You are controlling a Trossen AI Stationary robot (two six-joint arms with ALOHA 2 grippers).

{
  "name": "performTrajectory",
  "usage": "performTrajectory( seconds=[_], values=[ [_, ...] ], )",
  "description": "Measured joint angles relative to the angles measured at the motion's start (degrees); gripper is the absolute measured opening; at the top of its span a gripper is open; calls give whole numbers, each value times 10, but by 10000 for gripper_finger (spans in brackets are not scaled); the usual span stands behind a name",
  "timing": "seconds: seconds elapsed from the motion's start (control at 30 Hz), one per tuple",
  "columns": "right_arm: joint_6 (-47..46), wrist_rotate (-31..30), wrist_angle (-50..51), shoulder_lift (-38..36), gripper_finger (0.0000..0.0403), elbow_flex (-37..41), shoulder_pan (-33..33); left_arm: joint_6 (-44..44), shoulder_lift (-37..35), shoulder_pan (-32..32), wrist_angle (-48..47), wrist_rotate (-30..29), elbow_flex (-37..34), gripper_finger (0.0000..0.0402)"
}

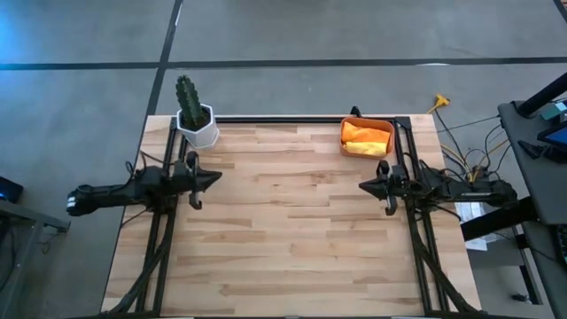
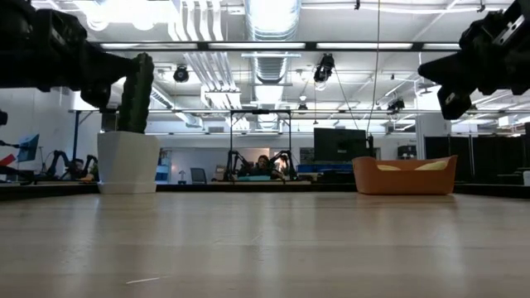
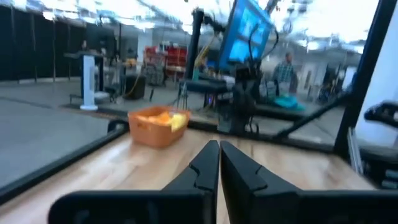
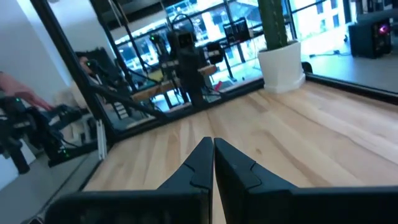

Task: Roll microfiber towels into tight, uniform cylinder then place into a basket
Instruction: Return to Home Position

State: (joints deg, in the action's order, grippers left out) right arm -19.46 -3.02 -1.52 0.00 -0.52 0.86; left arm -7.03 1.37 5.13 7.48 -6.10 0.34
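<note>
The salmon-red basket stands at the table's far right corner. The orange towel and the yellow towel lie inside it; they also show over the basket's rim in the left wrist view. My left gripper is shut and empty above the table's left side, pointing right. My right gripper is shut and empty above the table's right side, pointing left, just near of the basket. The closed fingertips show in the wrist views.
A white faceted pot with a green cactus stands at the far left corner. A black frame rail runs along the far edge. The wooden tabletop lies bare between the arms.
</note>
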Motion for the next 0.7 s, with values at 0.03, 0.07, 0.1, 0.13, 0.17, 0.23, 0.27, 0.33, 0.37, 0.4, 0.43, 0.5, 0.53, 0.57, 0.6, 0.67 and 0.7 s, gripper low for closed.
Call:
performTrajectory(
  seconds=[0.03, 0.07, 0.1, 0.13, 0.17, 0.23, 0.27, 0.33, 0.37, 0.4, 0.43, 0.5, 0.53, 0.57, 0.6, 0.67, 0.7],
  values=[
    [0, 0, 2, 0, 9, 1, 0, 0, 0, 0, -3, -2, 0, 0],
    [0, 0, 6, 0, 9, 0, 0, 0, 0, -2, 8, -2, 0, 0],
    [0, 1, 7, 0, 9, 0, 0, 0, 0, -3, 12, -2, 0, 0],
    [0, 3, 8, 0, 9, 0, 0, 0, 0, -6, 4, -2, 0, 0],
    [0, 2, 8, 0, 9, 0, 0, 0, 0, -10, 3, -3, 0, 0],
    [0, 3, 8, 0, 9, 0, 0, 0, 0, -18, 2, -3, 0, 0],
    [0, 4, 8, 0, 9, 0, 0, 0, 0, -22, 3, -2, 0, 0],
    [0, 4, 8, 0, 9, 0, 0, 0, 0, -33, 8, -2, 0, 0],
    [0, 4, 8, 0, 9, 0, 0, 0, 0, -38, 9, -2, -1, 0],
    [0, 4, 8, 0, 9, 0, 0, 0, 0, -43, 9, -2, -1, 0],
    [0, 4, 8, 0, 9, 0, 0, 0, 0, -47, 9, -2, -1, 0],
    [0, 4, 7, 0, 9, 0, 0, 0, 0, -50, 9, -2, -1, 0],
    [0, 4, 7, 0, 9, 0, 0, 0, 0, -50, 9, -2, -1, 0],
    [0, 4, 7, 1, 9, 0, 0, 0, 2, -50, 9, -2, -1, 0],
    [0, 4, 7, 2, 9, 0, 0, 0, 7, -50, 10, -2, -1, 0],
    [0, 4, 7, 6, 9, 0, 0, 0, 10, -50, 9, -2, -1, 0],
    [0, 4, 8, 6, 9, 0, 0, 0, 10, -50, 9, -2, -1, 0]
  ],
)
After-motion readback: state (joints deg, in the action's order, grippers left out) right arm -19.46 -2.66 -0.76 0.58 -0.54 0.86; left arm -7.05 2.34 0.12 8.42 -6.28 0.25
